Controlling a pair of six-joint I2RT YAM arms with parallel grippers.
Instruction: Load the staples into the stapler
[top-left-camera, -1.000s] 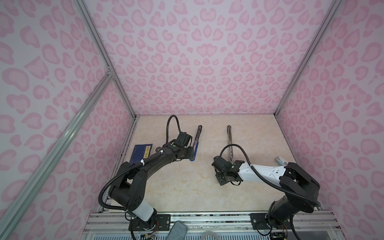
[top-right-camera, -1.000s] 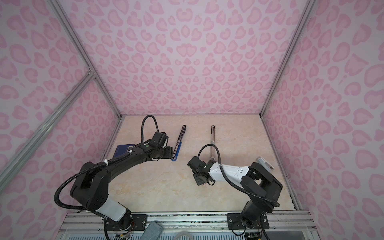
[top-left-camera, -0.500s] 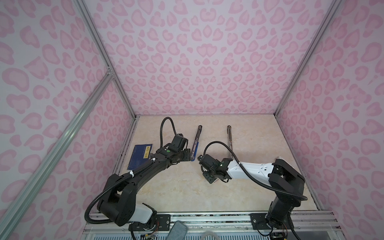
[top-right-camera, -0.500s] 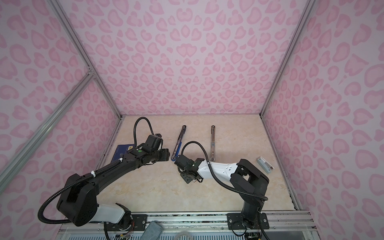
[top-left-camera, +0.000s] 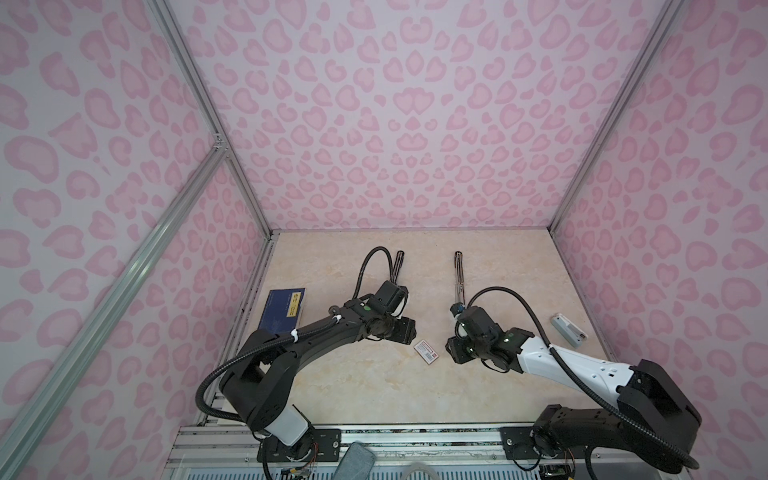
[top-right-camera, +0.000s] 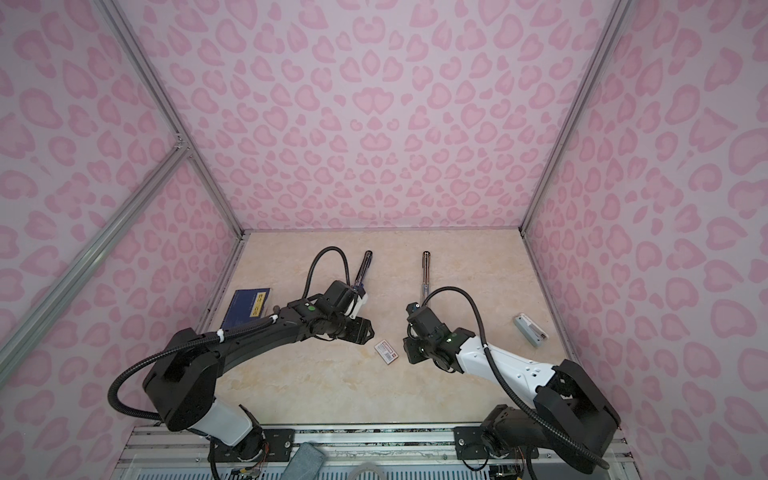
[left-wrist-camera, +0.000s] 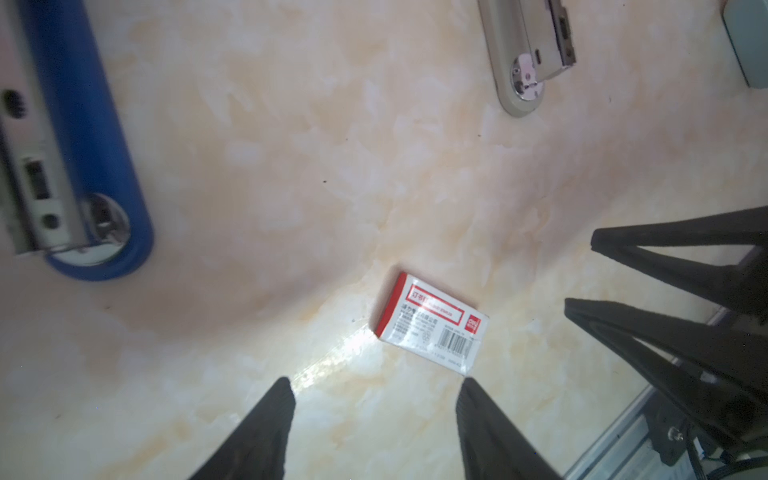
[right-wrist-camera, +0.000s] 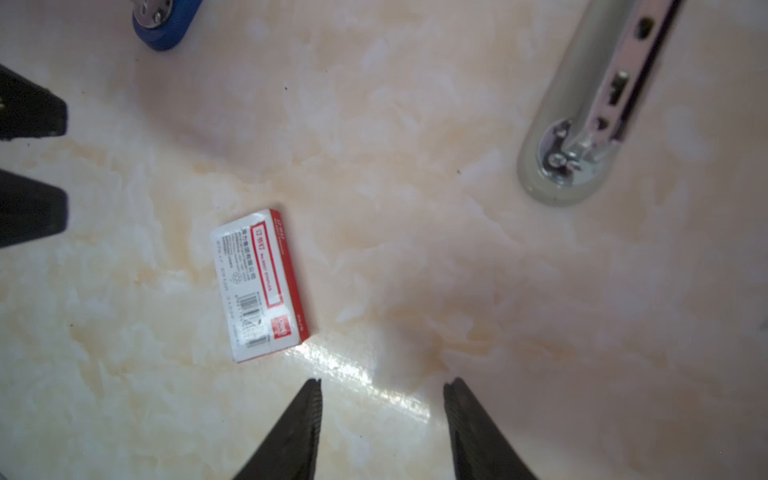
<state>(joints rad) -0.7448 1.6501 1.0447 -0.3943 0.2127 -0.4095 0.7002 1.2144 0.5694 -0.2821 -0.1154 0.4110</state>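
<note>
Staples box (top-left-camera: 426, 352), white with a red label, lies flat on the table (top-left-camera: 365, 390), right between your two tools. Far left, the dark blue booklet (top-left-camera: 284, 307) sits by the wall. Next comes the blue stapler (left-wrist-camera: 83, 124), swung open flat. Your left tool (left-wrist-camera: 376, 388) hovers just beside the box, fingers spread, gripping nothing. Across the box, your right tool (right-wrist-camera: 382, 386) faces it, fingers likewise apart and empty. Behind it the grey stapler (right-wrist-camera: 582, 124) lies opened out. Over by the right wall, a small grey piece (top-left-camera: 568, 330) rests alone.
</note>
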